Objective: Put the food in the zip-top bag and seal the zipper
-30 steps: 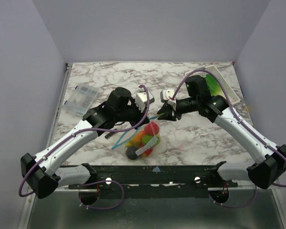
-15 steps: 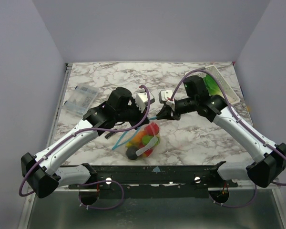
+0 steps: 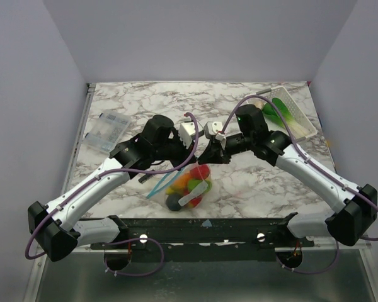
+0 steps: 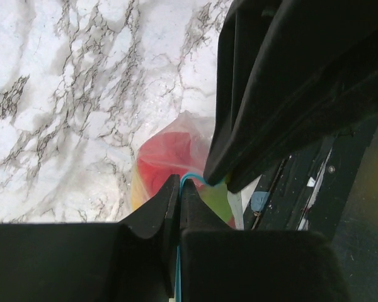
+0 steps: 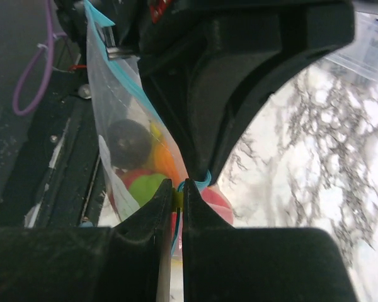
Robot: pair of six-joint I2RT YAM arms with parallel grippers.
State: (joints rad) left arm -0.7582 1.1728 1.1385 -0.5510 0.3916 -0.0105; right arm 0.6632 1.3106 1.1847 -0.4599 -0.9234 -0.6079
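Nothing legible anywhere; the white label on the clear packet [image 3: 107, 131] is too small to read.

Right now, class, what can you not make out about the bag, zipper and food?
- Whether the zipper is sealed at the end by the grippers: top view, the left gripper and right gripper cover that end of the mouth of the bag; wrist views show short stretches.
- How many pieces of food: overlapping and too small in the top view, blocked by the grippers in wrist views.
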